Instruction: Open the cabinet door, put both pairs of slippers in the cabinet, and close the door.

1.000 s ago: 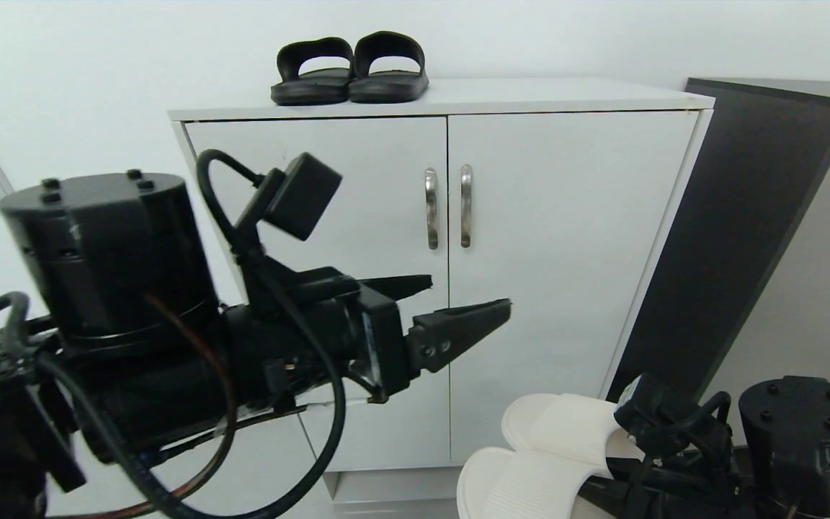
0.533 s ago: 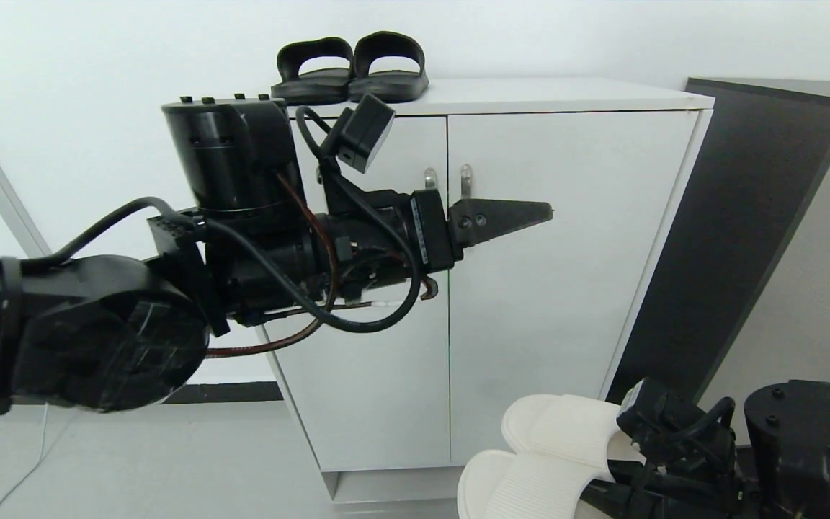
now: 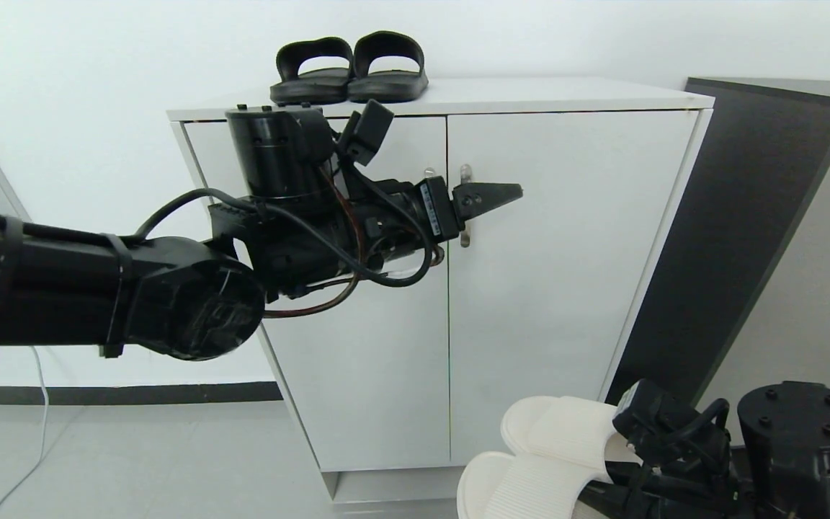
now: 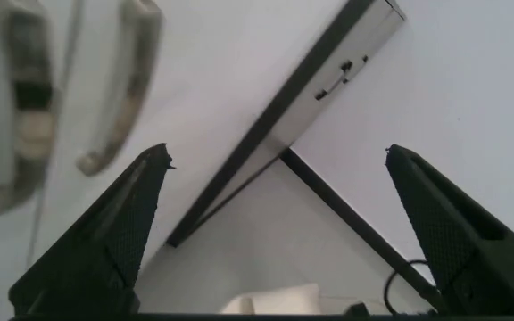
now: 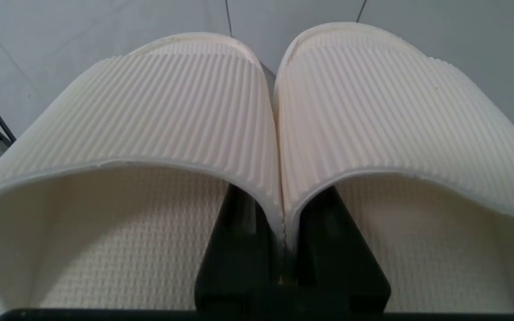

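A white two-door cabinet stands with both doors shut. Its two metal handles sit side by side at the middle seam. A pair of black slippers rests on the cabinet top. My left gripper is open, level with the handles and just in front of the right door, holding nothing. At the lower right my right gripper is shut on the adjoining inner walls of the pair of white ribbed slippers, held in front of the cabinet's base.
A dark grey cabinet stands right beside the white one. A white wall is behind and to the left, with a dark skirting strip above a light grey floor.
My left arm has stretched forward, carrying its open gripper towards the handles. The right arm and the white slippers have stayed put.
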Controlling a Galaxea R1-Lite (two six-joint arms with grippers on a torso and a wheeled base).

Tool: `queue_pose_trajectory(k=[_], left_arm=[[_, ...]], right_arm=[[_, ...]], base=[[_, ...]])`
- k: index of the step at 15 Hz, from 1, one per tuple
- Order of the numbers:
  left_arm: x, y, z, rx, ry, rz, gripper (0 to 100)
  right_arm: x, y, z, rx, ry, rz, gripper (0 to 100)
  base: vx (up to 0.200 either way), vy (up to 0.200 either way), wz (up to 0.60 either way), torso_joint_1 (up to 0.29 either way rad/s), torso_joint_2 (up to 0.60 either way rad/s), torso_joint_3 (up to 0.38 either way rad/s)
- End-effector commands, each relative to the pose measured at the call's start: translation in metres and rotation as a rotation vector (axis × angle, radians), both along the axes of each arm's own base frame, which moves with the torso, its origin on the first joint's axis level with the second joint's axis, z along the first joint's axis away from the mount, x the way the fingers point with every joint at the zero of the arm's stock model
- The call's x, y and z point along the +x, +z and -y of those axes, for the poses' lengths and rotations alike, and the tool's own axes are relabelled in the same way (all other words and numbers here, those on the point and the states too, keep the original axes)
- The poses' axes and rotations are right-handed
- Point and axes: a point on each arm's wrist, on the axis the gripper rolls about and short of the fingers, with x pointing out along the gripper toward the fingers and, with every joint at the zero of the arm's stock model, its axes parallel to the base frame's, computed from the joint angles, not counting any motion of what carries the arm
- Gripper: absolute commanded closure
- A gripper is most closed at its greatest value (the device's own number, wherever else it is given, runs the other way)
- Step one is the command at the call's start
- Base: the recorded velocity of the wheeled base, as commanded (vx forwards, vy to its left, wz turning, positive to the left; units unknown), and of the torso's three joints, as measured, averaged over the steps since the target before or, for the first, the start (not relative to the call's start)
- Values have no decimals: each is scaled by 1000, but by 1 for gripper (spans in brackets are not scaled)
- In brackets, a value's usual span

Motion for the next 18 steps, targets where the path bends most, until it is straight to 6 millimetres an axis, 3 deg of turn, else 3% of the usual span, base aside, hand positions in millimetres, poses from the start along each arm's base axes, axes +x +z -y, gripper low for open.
queue_pose_trajectory(k=[1, 15, 16, 18], left_arm=[[12, 0, -4, 1, 30, 13, 0], [48, -11, 10, 26, 69, -9, 0], [48, -10, 10, 23, 70, -5, 100], [47, -9, 10, 22, 71, -4, 100]], right_arm=[[0, -1, 0, -5, 1, -4, 100], [1, -1, 0, -4, -2, -3, 100], [1, -1, 0, -4, -4, -3, 100], [1, -2, 0, -5, -2, -4, 100]], base=[[0, 0, 0, 0, 0, 0], [0, 0, 0, 0, 0, 0], [0, 0, 0, 0, 0, 0], [0, 0, 0, 0, 0, 0]])
